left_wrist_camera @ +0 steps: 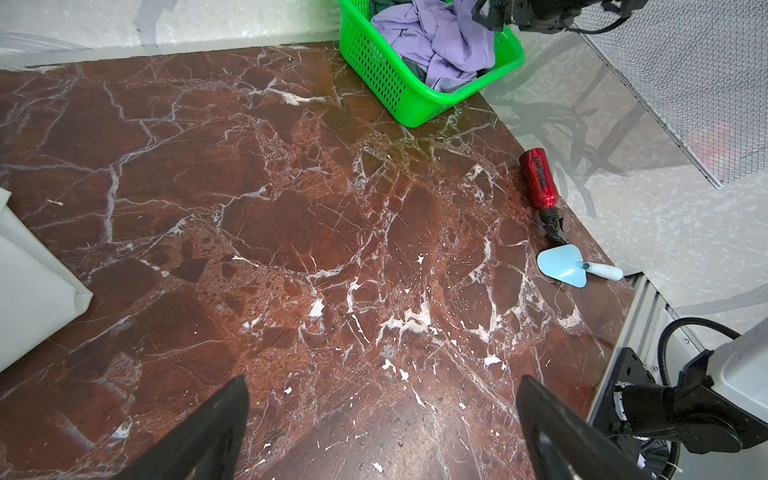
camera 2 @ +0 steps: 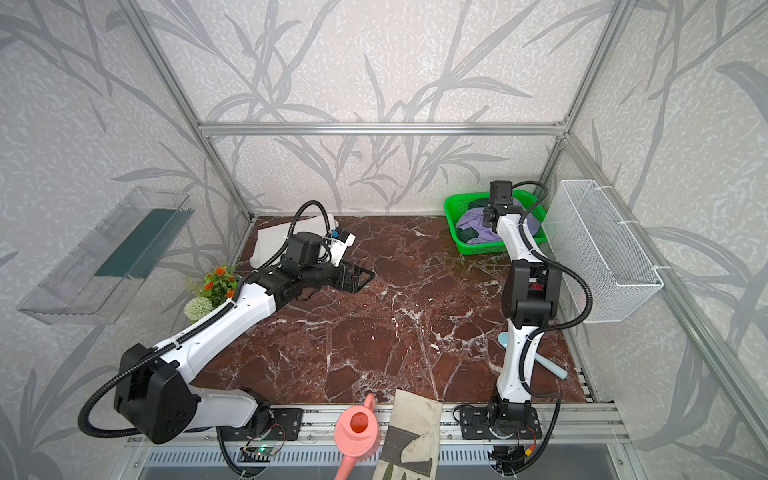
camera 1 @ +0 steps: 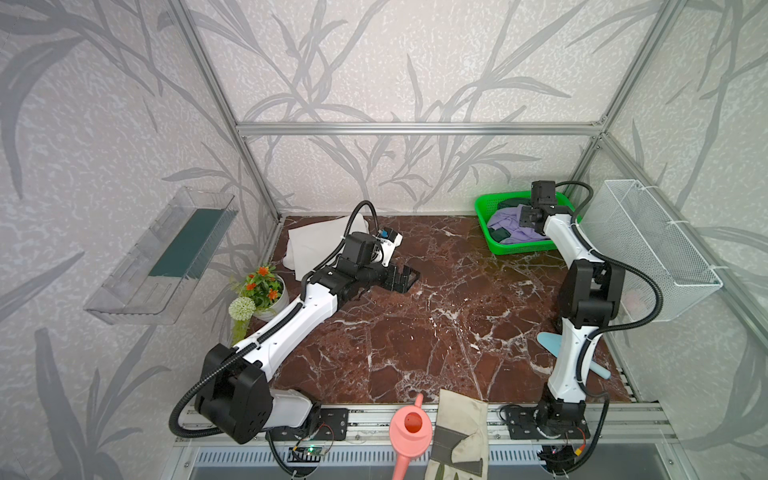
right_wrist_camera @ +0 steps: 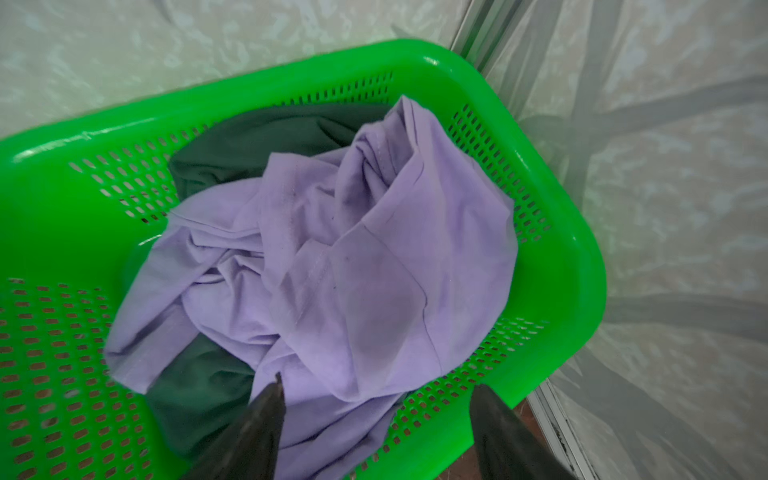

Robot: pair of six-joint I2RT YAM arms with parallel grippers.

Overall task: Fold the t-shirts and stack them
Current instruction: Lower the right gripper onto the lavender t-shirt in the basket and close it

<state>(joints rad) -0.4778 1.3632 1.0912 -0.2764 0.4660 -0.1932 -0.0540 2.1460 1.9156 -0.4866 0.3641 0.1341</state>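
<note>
In both top views we see the white tee (camera 1: 313,245) folded back-left on the tabletop (camera 1: 415,332), left hand (camera 1: 408,279) spread wide near it; L wrist: purple tee (left_wrist_camera: 436,41) in green basket (left_wrist_camera: 386,83); R wrist: right hand (right_wrist_camera: 376,432) spread above it & green tee (right_wrist_camera: 199,395).

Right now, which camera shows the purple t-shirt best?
The right wrist view: the purple t-shirt fills the frame, crumpled in the green basket over the dark green t-shirt. The left wrist view cuts it off. Both top views show it small, partly behind the right arm.
</note>
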